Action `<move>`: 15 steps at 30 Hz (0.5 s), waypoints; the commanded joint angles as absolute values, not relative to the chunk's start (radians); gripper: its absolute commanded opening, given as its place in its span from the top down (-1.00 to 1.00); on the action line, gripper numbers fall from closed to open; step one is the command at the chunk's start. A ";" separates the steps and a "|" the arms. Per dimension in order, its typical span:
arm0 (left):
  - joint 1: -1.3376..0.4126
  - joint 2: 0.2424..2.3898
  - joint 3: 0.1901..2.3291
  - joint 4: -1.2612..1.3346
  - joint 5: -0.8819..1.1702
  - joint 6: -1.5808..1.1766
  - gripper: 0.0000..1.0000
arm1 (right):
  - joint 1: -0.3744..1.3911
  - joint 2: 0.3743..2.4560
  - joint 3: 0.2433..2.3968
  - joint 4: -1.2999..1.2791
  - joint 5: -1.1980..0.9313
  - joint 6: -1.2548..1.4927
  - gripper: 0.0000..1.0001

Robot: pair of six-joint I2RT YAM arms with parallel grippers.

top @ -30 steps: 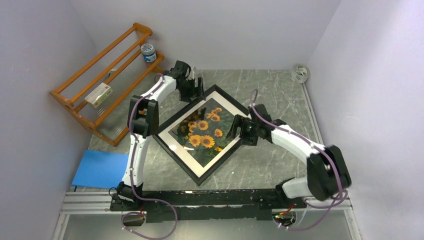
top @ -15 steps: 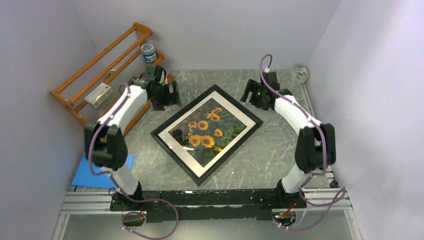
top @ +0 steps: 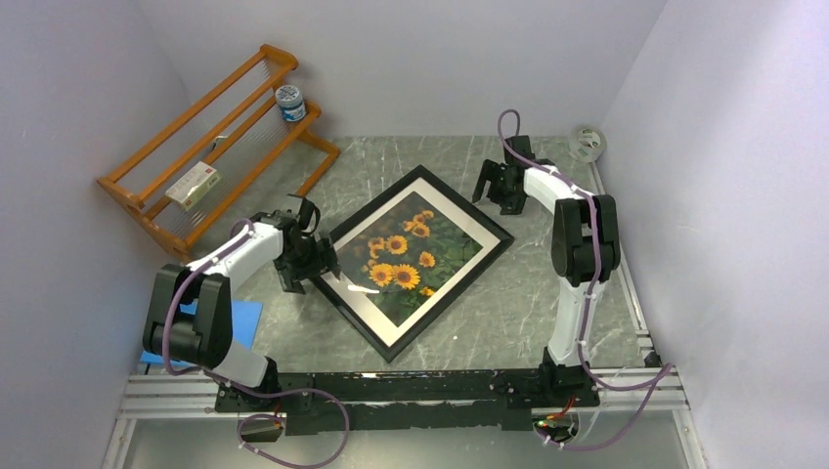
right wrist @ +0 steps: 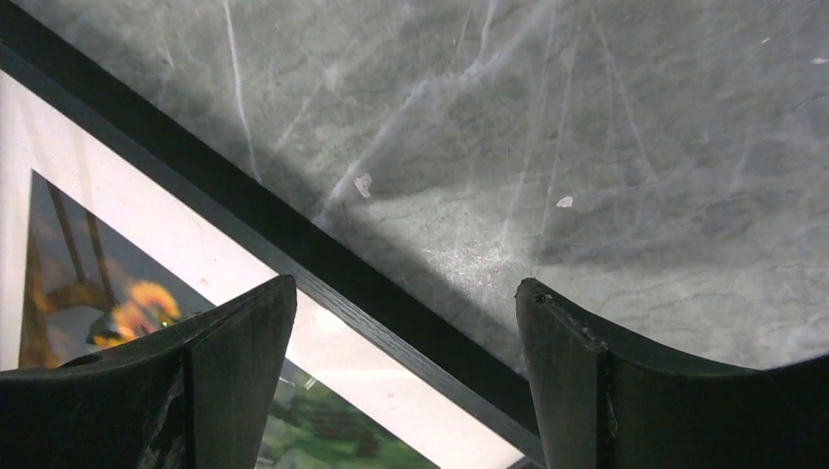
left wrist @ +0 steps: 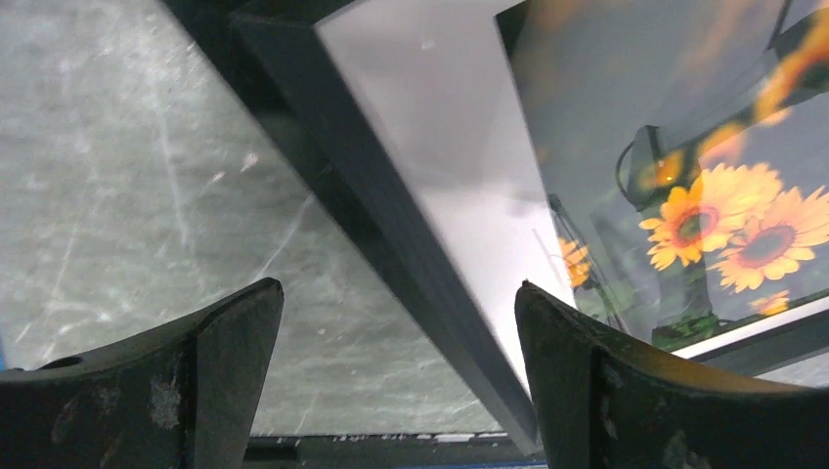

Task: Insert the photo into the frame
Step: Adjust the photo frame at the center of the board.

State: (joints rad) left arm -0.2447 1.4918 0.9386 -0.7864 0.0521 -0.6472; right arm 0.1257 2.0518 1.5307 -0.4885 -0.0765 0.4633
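Note:
The black frame (top: 469,202) lies flat and turned diagonally in the middle of the table. Inside it, behind a white mat, sits the sunflower photo (top: 403,259). My left gripper (top: 311,262) hangs at the frame's left corner, open. In the left wrist view its fingers straddle the frame's black edge (left wrist: 391,254) without touching it, and the photo (left wrist: 723,225) shows under reflecting glass. My right gripper (top: 492,186) is open at the far right edge. In the right wrist view the frame's rim (right wrist: 293,244) passes between the open gripper (right wrist: 406,281) fingers.
An orange wooden rack (top: 210,186) stands at the back left, holding a small jar (top: 290,102) and a box (top: 193,185). A roll of tape (top: 587,144) lies in the back right corner. A blue sheet (top: 200,327) lies at the near left.
The left gripper has swung from the frame's far corner out to the left and down to its left corner. The right gripper has moved from over the frame's right side to its far right edge.

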 commanded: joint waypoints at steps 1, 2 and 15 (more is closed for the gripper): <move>-0.236 1.515 0.890 -0.578 0.161 -0.632 -0.87 | 0.118 2.053 1.542 -0.490 -0.146 0.445 -0.72; -0.234 1.524 0.880 -0.539 0.189 -0.625 -0.87 | 0.118 2.051 1.528 -0.486 -0.160 0.448 -0.71; -0.166 1.797 1.130 -0.423 0.455 -0.520 -0.81 | 0.103 1.796 1.159 -0.385 -0.302 0.577 -0.67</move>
